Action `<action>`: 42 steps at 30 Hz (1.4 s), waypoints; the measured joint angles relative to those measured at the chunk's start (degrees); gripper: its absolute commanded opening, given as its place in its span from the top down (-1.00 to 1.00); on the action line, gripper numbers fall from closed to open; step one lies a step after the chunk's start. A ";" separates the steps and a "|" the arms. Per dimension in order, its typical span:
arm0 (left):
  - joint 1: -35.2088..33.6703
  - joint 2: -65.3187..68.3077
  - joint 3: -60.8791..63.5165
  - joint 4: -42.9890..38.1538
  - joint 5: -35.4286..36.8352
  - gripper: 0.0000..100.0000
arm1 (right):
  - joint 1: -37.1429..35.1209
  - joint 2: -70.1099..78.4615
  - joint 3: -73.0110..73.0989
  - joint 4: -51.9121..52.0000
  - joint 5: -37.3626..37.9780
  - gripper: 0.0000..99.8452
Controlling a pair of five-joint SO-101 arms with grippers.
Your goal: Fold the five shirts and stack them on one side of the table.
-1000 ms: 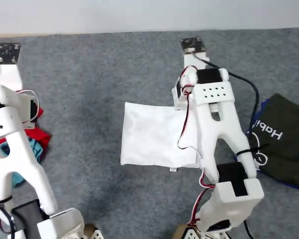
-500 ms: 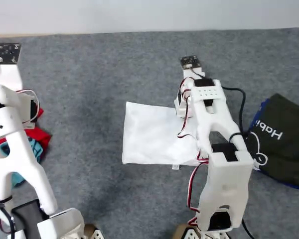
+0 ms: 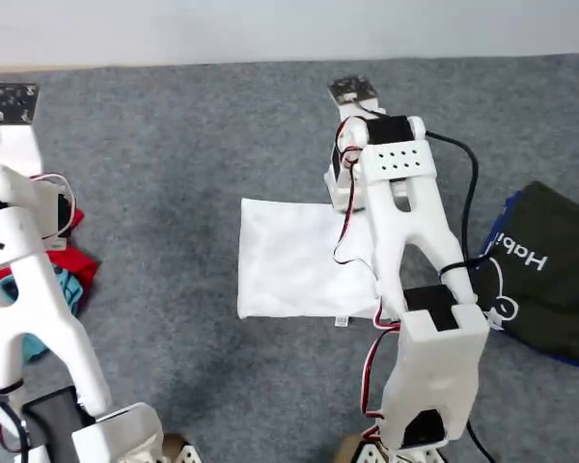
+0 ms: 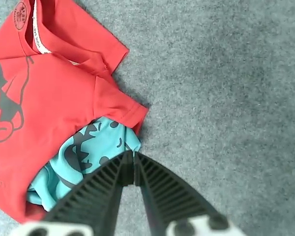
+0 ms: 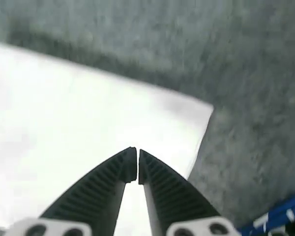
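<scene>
A white shirt lies folded into a rectangle in the middle of the grey table. My right gripper hangs over its far right corner. In the right wrist view this gripper is shut with nothing between its fingers, just above the white shirt. At the left edge a red shirt lies over a teal patterned shirt. My left gripper is shut and empty above the teal one. A black shirt lies folded flat at the right edge.
Grey felt covers the whole table. A blue cloth edge peeks out from under the black shirt. The left arm's white body stands over the red and teal pile.
The right arm's wrist dipped in toward the white shirt, then swung back out toward the far side and slightly left. The white shirt's near edge lies straighter. The left arm kept still.
</scene>
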 measured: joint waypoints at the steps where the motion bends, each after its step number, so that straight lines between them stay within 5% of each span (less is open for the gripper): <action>1: 0.00 0.00 0.00 0.00 0.00 0.99 | 0.00 0.00 0.00 1.32 -0.44 0.66; 6: 0.00 0.00 0.00 0.00 0.00 0.99 | 0.00 0.88 0.00 5.45 -11.78 0.27; 14: 0.00 0.00 0.00 0.00 0.00 0.99 | -0.26 11.43 0.00 3.78 -18.46 0.26; 19: 0.00 0.00 0.00 0.00 0.00 0.99 | -1.49 16.18 -0.62 1.05 -18.46 0.40; 24: 0.00 0.00 0.00 0.00 0.00 0.99 | -3.43 18.81 -2.02 0.18 -18.46 0.79; 27: 0.00 0.00 0.00 0.00 0.00 0.99 | -3.60 19.16 -2.20 -0.35 -16.35 1.00; 37: 0.00 0.00 0.00 0.00 0.00 0.99 | -1.67 16.00 -2.11 1.23 -8.09 0.98; 42: 0.00 0.00 0.00 0.00 0.00 0.99 | 2.37 9.67 -2.11 0.44 1.85 0.98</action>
